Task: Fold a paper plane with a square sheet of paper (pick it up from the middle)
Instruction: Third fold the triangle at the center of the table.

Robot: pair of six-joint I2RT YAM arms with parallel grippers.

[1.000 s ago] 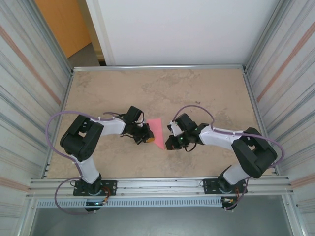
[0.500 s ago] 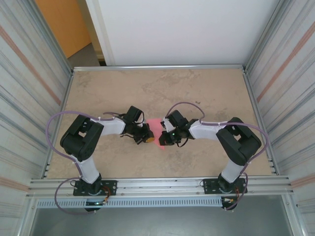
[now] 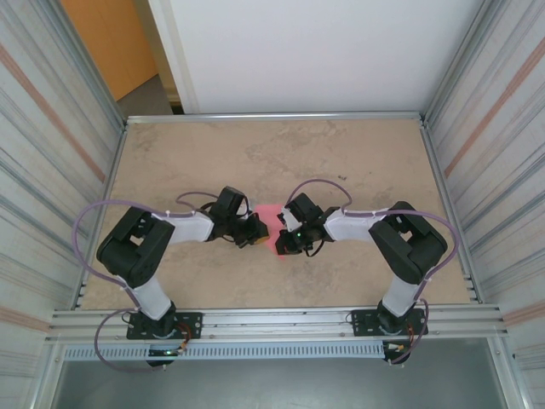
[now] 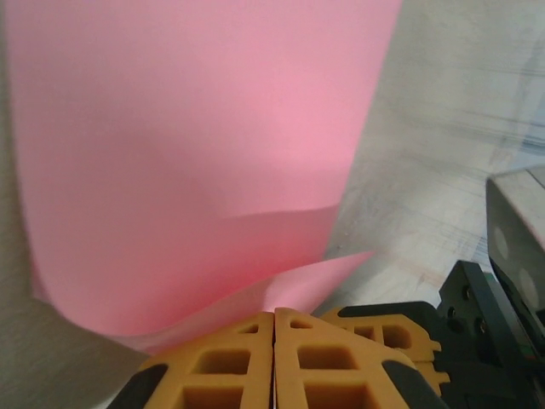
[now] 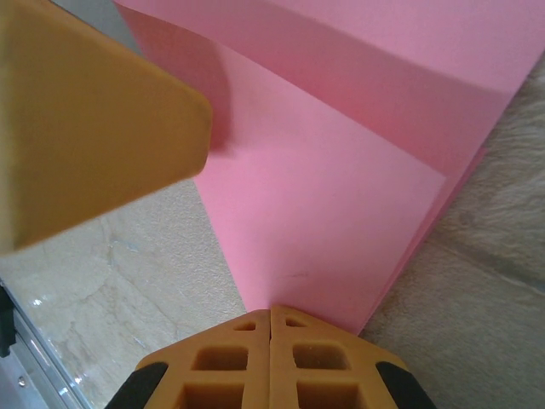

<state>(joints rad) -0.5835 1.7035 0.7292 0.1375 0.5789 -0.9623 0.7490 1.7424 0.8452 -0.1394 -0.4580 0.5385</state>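
Note:
The pink-red square sheet of paper (image 3: 267, 215) lies creased at the table's middle, between both grippers. In the left wrist view the paper (image 4: 187, 145) curls up in front of me, and its near flap runs into the tip of my left gripper (image 4: 274, 312), which is shut on it. My right gripper (image 5: 271, 308) is shut, with the paper's folded layers (image 5: 341, 187) narrowing to a point under its tip. One of the left gripper's orange fingers (image 5: 85, 128) looms at the upper left of the right wrist view. From above, my left gripper (image 3: 254, 230) and right gripper (image 3: 283, 241) nearly touch.
The beige stone-patterned table (image 3: 341, 162) is ringed by an aluminium frame (image 3: 272, 117) and corrugated side walls. Both arms reach inward from their bases at the near edge, their purple cables looping above them.
The right arm swung left until its gripper reached the paper's right side. The left arm then raised its gripper slightly and turned it, staying over the same part of the paper.

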